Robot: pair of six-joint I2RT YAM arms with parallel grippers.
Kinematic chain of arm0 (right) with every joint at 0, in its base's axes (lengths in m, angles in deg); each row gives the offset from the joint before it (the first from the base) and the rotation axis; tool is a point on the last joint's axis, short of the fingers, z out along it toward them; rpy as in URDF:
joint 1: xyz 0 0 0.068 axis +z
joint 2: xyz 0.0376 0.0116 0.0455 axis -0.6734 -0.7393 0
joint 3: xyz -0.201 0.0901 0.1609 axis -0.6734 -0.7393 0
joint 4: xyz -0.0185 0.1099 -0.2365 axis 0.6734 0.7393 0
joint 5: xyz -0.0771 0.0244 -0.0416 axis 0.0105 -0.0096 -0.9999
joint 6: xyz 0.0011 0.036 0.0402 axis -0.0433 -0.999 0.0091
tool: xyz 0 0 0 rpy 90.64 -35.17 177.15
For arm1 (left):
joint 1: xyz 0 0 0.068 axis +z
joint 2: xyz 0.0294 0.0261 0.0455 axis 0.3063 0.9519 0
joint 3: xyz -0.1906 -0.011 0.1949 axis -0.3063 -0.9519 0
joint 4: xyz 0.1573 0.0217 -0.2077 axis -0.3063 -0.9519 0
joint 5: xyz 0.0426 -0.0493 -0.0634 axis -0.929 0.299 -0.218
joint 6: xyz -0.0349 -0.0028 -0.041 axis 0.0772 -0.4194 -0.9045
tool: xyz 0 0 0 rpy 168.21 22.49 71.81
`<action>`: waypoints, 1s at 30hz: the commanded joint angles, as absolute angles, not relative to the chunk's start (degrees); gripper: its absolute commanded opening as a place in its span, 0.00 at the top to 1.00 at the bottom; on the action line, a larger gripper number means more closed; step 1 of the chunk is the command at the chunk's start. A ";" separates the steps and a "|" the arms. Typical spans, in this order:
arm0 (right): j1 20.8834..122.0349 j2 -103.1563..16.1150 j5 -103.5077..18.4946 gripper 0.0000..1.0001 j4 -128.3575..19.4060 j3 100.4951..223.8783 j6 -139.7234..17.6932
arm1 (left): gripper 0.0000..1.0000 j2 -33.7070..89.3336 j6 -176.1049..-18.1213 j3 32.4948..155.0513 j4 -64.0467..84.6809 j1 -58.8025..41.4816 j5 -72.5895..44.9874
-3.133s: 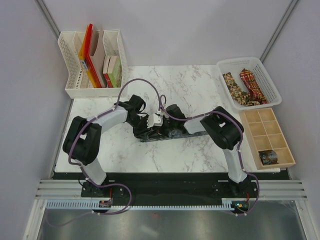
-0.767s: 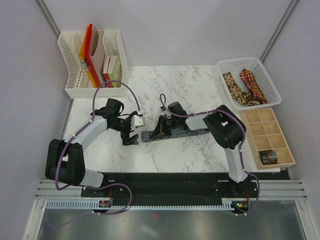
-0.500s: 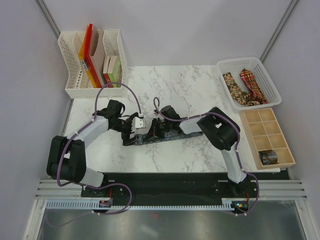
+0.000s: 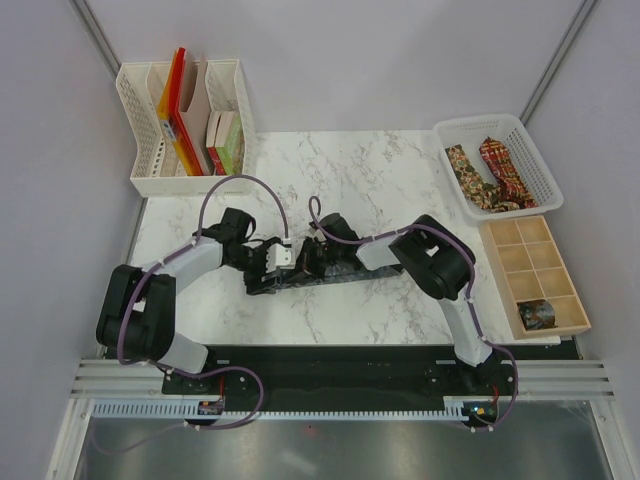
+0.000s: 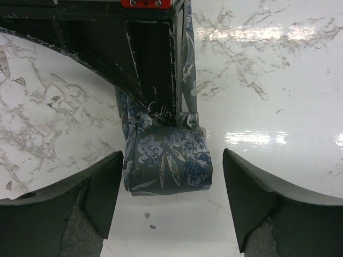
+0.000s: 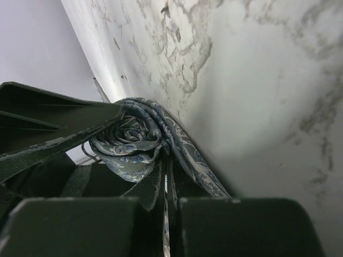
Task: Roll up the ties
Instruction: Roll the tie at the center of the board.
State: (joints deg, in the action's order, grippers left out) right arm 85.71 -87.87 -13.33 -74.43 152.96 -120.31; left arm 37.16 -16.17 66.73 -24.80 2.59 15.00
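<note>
A dark grey-green tie (image 4: 350, 268) lies across the middle of the marble table (image 4: 380, 180), its left end wound into a roll (image 5: 166, 160). My left gripper (image 4: 266, 276) is open around that roll, one finger (image 5: 102, 193) on each side, with a gap on both sides. My right gripper (image 4: 312, 262) is shut on the tie (image 6: 128, 136), its thin fingers pinching the fabric just beside the roll. Its black fingers (image 5: 153, 69) show behind the roll in the left wrist view. A brown-gold tie (image 4: 466, 175) and a red tie (image 4: 505, 170) lie in the white basket (image 4: 452, 132).
A wooden compartment box (image 4: 530, 262) at the right edge holds a rolled tie (image 4: 536, 314) in its near cell. A white file rack (image 4: 150, 182) with coloured folders and books stands at the back left. The two arms nearly meet at the table's middle.
The right gripper dragged the tie and its roll leftward. My left gripper moved right until its fingers straddle the roll, and its jaws have opened wider.
</note>
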 commanded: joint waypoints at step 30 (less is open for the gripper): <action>82.59 -84.96 -15.69 1.00 -63.42 161.17 -112.30 | 0.76 44.95 -13.99 70.47 -25.71 1.40 9.05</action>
